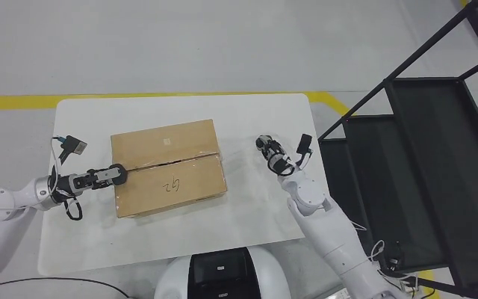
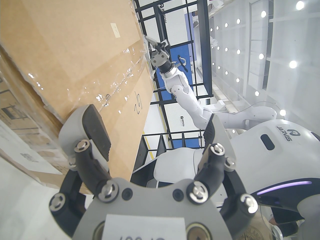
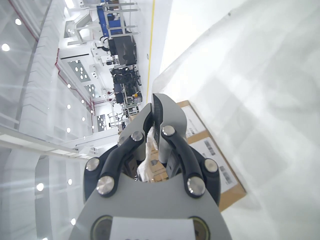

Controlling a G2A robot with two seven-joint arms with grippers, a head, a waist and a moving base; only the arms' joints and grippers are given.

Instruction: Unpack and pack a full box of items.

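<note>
Top view: left tool [image 1: 119,173] gapes at the taped seam [image 1: 179,160] of the cardboard box [image 1: 166,140], so hook one flap squarely; right tool [image 1: 262,141] is shut on nothing.

bench [image 1: 261,217]: white with rounded corners, standing on a grey floor.
floor line [image 1: 30,101]: yellow, along the bench's far edge, bending past its right corner.
steps [image 1: 426,127]: black metal, just right of the bench.
rail [image 1: 433,36]: black, slanting above the steps.
lights [image 2: 262,13]: round, in rows overhead.
panels [image 2: 191,26]: blue, behind black frames.
</note>
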